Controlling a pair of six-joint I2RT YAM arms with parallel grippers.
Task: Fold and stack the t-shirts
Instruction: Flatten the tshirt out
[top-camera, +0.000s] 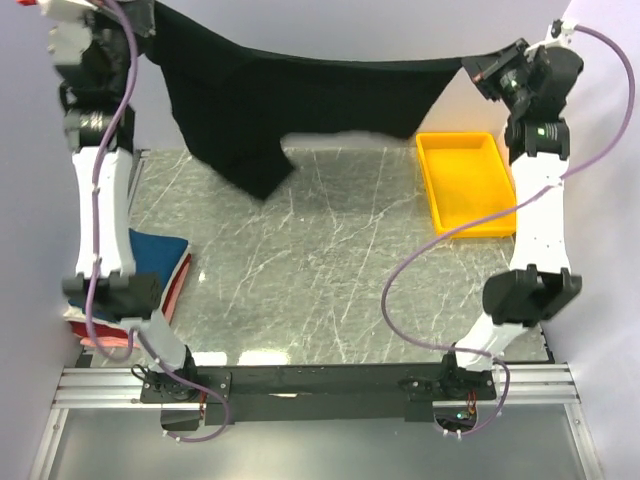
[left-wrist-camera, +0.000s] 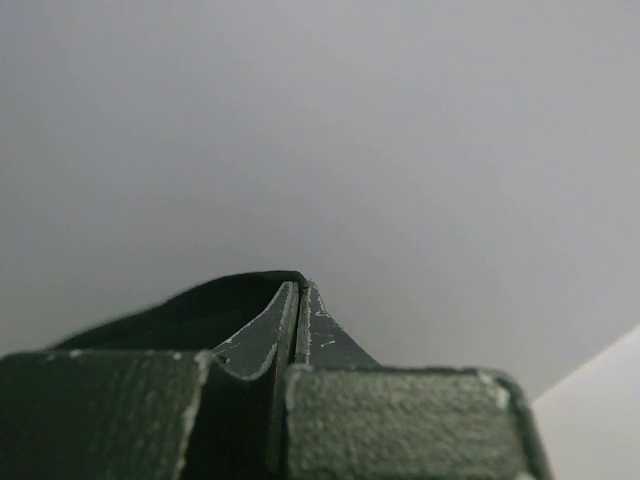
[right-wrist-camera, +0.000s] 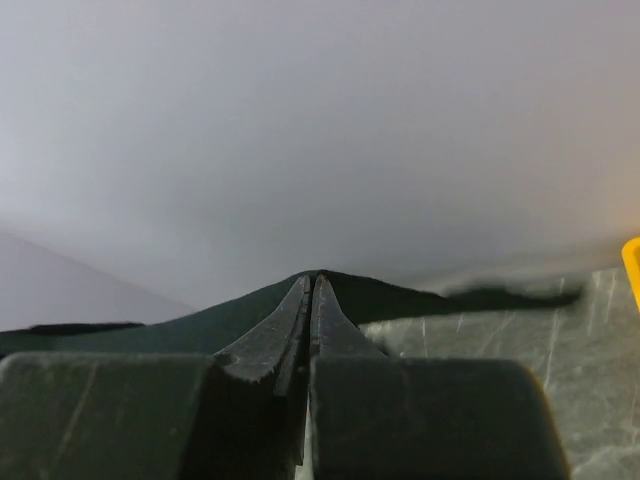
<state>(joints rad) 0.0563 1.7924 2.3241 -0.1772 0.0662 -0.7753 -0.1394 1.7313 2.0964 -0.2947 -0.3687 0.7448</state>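
Note:
A black t-shirt (top-camera: 300, 95) hangs stretched in the air across the back of the table, its lower part drooping toward the marble at left centre. My left gripper (top-camera: 150, 15) is shut on its upper left corner at top left; black cloth (left-wrist-camera: 190, 310) shows beside the closed jaws. My right gripper (top-camera: 470, 68) is shut on its upper right corner; black cloth (right-wrist-camera: 420, 297) shows past the closed jaws. A folded stack with a navy-blue shirt (top-camera: 158, 248) on top, red (top-camera: 180, 285) and pink (top-camera: 100, 342) edges below, lies at the near left.
A yellow plastic tray (top-camera: 487, 225) stands at the right of the marble table (top-camera: 320, 260). Both arms rise tall at the left and right sides. White walls close the space behind and at both sides.

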